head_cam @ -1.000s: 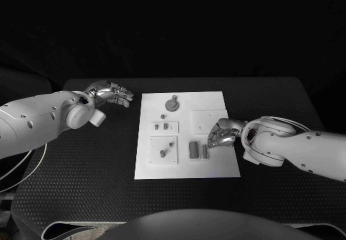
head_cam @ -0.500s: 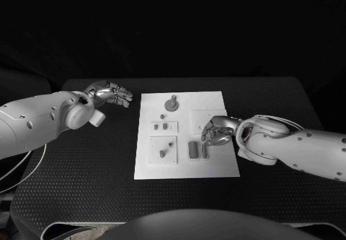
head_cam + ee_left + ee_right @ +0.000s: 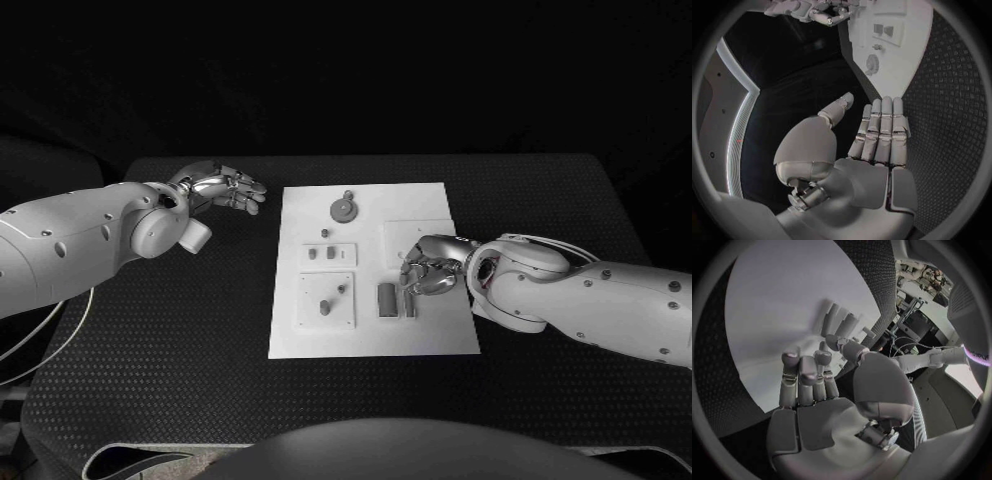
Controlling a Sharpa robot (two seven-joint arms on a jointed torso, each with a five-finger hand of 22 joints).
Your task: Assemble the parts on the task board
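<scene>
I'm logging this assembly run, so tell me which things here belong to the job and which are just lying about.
Part of the job:
- white task board
- round part at the board's far end
- two bars lying flat near the right hand
- small pieces in the middle block
- left hand, open, off the board

Just there:
- black table
- cable at the table's left edge

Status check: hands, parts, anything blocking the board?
Left hand open, hovering off the task board. Right hand over the board's flat-lying grey parts, fingers curled; grip unclear. Round part lies untouched. Nothing in the way.
</scene>
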